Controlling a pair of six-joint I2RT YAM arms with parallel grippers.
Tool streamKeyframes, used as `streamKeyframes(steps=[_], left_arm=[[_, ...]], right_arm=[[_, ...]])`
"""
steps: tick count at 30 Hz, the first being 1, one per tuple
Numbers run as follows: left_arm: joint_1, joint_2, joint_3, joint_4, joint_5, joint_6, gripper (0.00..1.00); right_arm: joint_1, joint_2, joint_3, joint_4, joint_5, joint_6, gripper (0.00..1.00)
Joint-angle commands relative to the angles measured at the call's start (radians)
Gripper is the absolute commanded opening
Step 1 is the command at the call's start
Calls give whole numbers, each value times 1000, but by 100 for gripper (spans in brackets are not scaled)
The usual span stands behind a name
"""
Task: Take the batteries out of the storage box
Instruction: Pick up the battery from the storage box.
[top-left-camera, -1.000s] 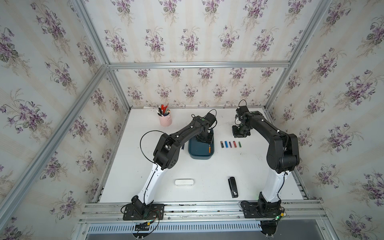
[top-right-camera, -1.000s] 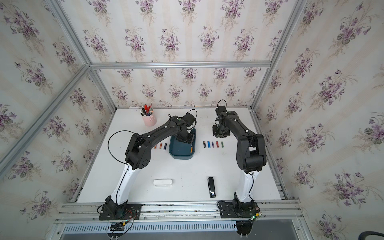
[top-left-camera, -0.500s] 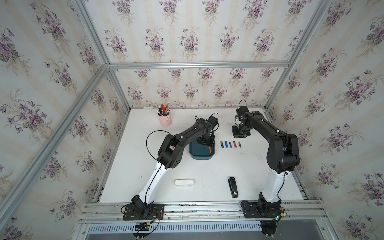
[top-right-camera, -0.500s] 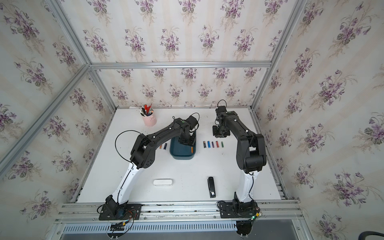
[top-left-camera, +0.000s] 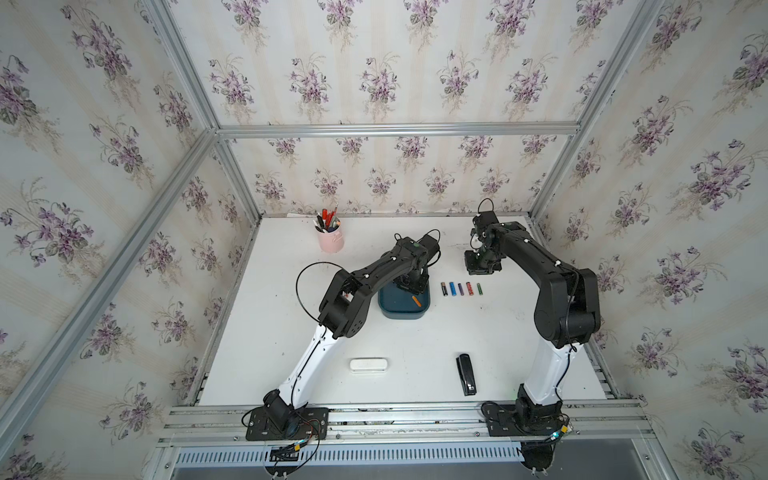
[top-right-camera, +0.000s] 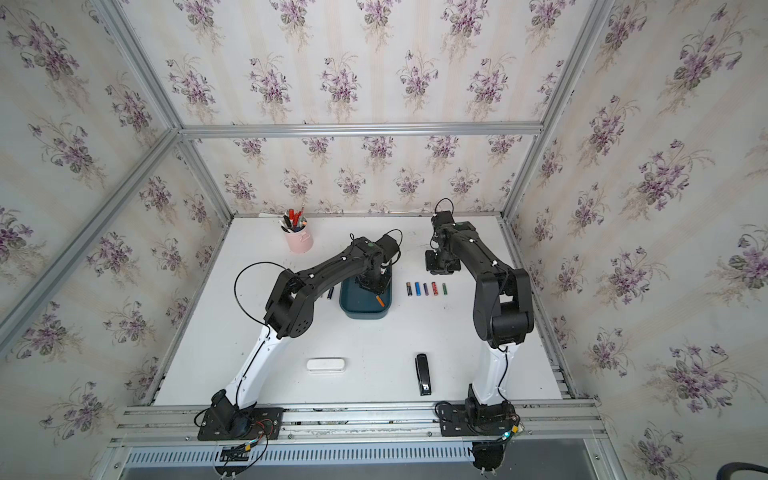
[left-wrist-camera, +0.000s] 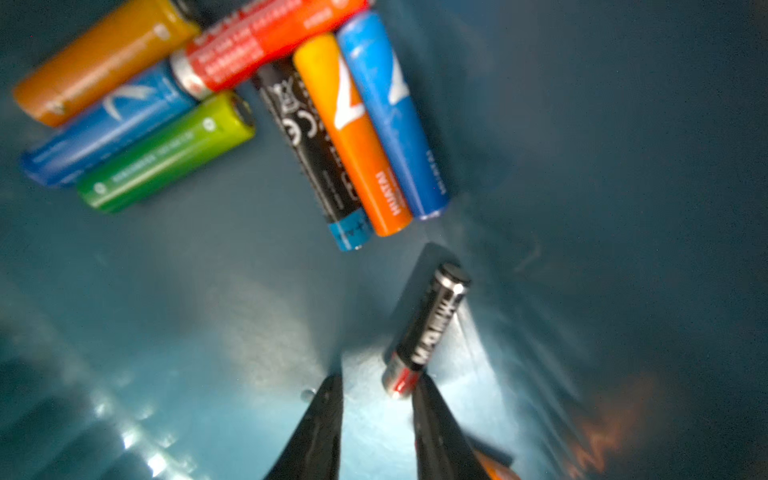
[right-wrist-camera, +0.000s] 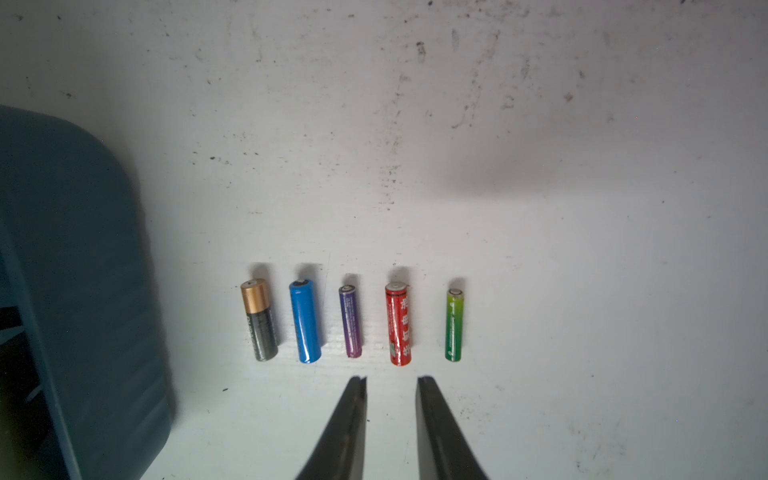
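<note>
Storage box (top-left-camera: 400, 314) sits mid-tabletop (top-left-camera: 415, 353); eight batts (left-wrist-camera: 357, 133) show inside (maybe a ninth under the hand). Left hand (left-wrist-camera: 376, 390) is in the box, fingers (left-wrist-camera: 324, 415) narrowly apart astride a lone black battery (left-wrist-camera: 430, 328), prob. aligning a pinch. Beside the box, five batts (right-wrist-camera: 351, 322) lie in a spaced row; right hand (right-wrist-camera: 390, 386) hovers by them, narrow, empty.

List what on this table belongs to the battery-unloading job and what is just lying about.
Job: storage box; batteries in the box; row of five batteries laid out beside it.
Lying about: pink cup of pens; white case; black stapler.
</note>
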Motion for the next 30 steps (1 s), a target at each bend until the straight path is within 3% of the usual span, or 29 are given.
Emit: streamKeyframes(steps=[1,4,11,30], left_arm=[[3,18,5,-45,19,13,29],[5,18,7,-47,23,13,28],[11,-11,2,-2,21,21,39],[34,50,72,66,123,11,39]], right_arm=[[-2,-9,-3,-13,11,0,26],[0,-10,-7,-12,9,0,26],[1,-10,1,-17,11,0,26],[-1,11,35,-34,14,-6,26]])
